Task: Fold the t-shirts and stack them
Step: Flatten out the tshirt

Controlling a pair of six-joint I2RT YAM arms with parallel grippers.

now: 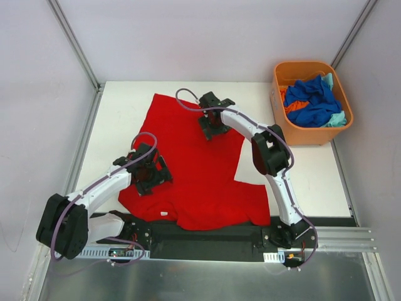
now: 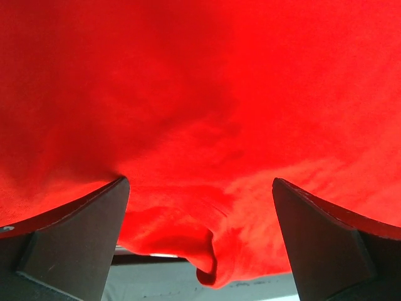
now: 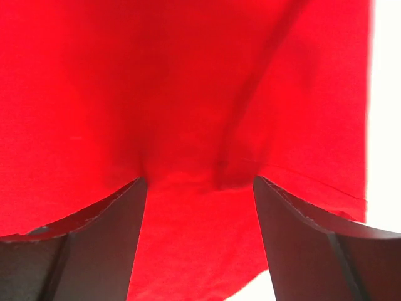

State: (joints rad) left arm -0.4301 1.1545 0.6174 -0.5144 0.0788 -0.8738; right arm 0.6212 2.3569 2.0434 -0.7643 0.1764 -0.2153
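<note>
A bright red t-shirt lies spread on the white table, with a fold along its left side. My left gripper is low over the shirt's left part. In the left wrist view its jaws stand wide open around a rumpled edge of red cloth. My right gripper presses down on the shirt's upper middle. Its jaws are open with red cloth lying nearly flat beneath the fingertips. Royal blue, orange and pale teal shirts lie heaped in the tub.
The rigid orange plastic tub stands at the table's back right corner. A black strip runs along the near edge between the arm bases. Metal frame posts and pale walls enclose the table.
</note>
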